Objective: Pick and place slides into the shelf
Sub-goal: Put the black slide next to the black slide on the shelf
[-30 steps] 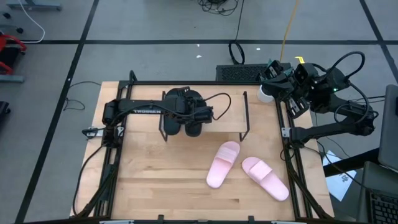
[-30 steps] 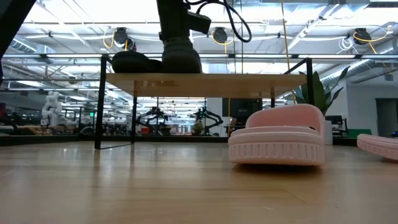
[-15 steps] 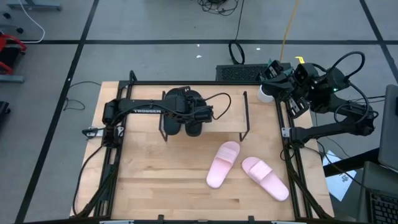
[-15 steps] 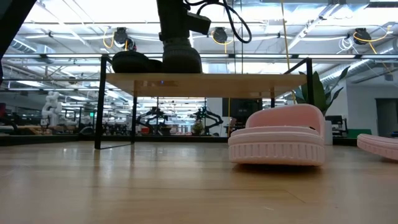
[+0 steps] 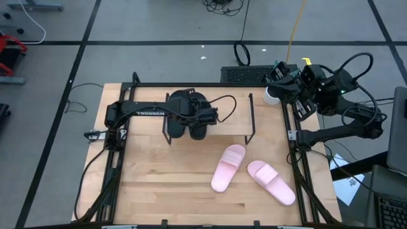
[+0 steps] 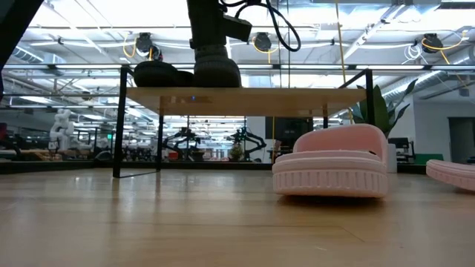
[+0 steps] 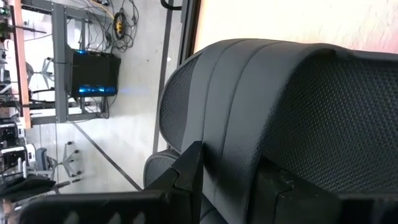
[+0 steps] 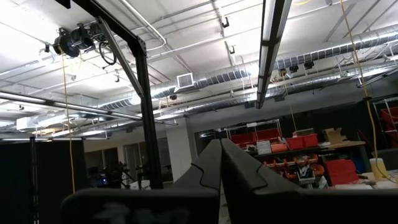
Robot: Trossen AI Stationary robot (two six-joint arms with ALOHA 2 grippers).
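Two black slides stand side by side on the left part of the shelf (image 5: 232, 117), on its wooden plank (image 6: 282, 96). My left gripper (image 7: 233, 168) reaches in from the table's left and is shut on the right-hand black slide (image 6: 217, 74). The other black slide (image 6: 157, 74) rests on its sole beside it. Two pink slides (image 5: 227, 167) (image 5: 272, 182) lie on the table in front of the shelf; the nearer one (image 6: 332, 159) lies flat on its sole. My right gripper (image 8: 219, 155) is shut on nothing, raised off the table's far right corner. My left gripper pinches the black slide's wide strap (image 7: 239, 124) between its two fingers (image 7: 186, 177). It comes at the strap from above, slanting down from the table's left. The slide stands level with its sole (image 6: 219, 83) on the shelf's plank.
The shelf's right half (image 5: 235, 108) is bare wood between black wire posts (image 5: 252, 117). A black frame (image 5: 299, 159) runs along the table's sides. Cables and a dark unit (image 5: 245, 73) lie on the floor beyond the far edge.
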